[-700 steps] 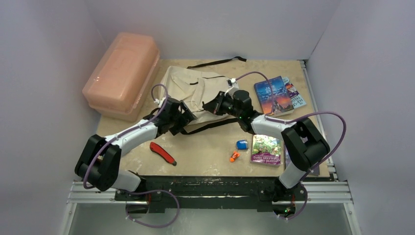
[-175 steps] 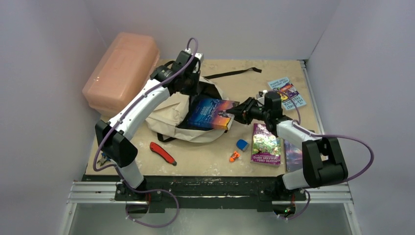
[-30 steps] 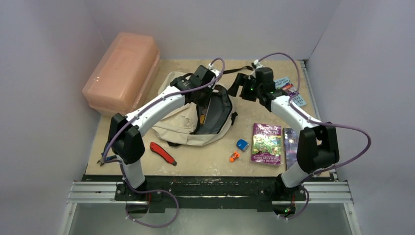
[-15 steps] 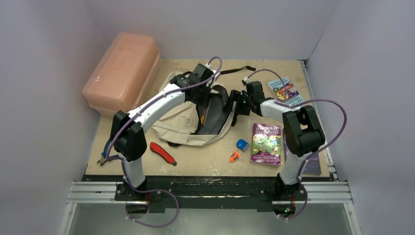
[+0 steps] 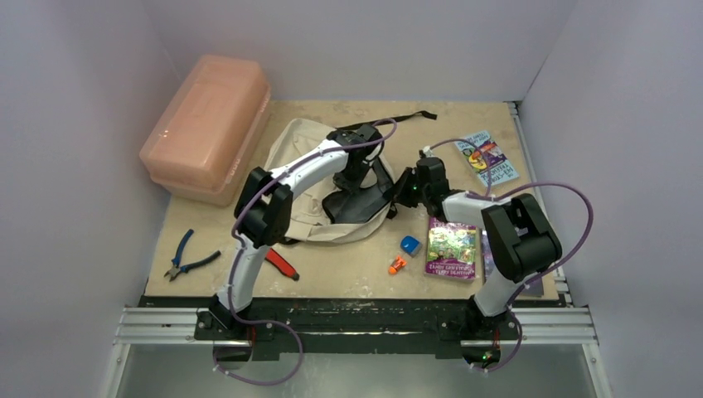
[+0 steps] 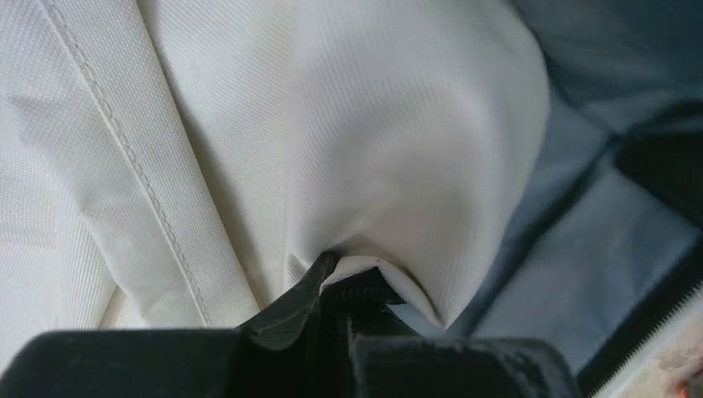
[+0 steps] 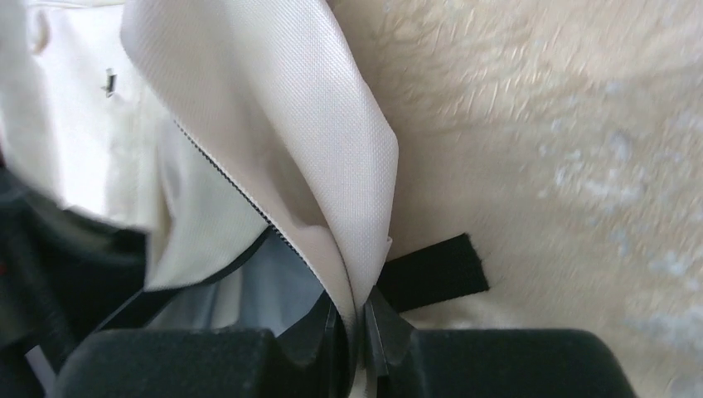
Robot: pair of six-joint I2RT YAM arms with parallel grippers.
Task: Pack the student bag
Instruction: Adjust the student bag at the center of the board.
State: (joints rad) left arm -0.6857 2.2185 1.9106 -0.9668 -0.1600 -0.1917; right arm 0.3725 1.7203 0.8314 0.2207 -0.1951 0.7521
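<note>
I have the student bag [image 5: 300, 143] lying in the middle of the table [image 5: 348, 269], its dark mouth turned toward my right arm. My left hand [image 6: 332, 284] is pressed together on a fold of the cream cloth right at the zip edge, with the grey lining [image 6: 580, 249] falling away beside it. My right hand [image 7: 358, 313] pinches the opposite lip, the fabric squeezed thin between its fingers and a black strap [image 7: 435, 269] lying on the table just beside it. I judge the two grips are there to pull the lips apart and hold the soft mouth wide for loading. From overhead, though, my left arm covers much of the opening, so I can't say how wide it really stands. The purple book [image 5: 452, 246] lies near the bag's right side and another book [image 5: 489, 157] sits toward the far right corner, so packing looks unfinished. One hand must let go to fetch them, and the slack cloth may sag shut.
</note>
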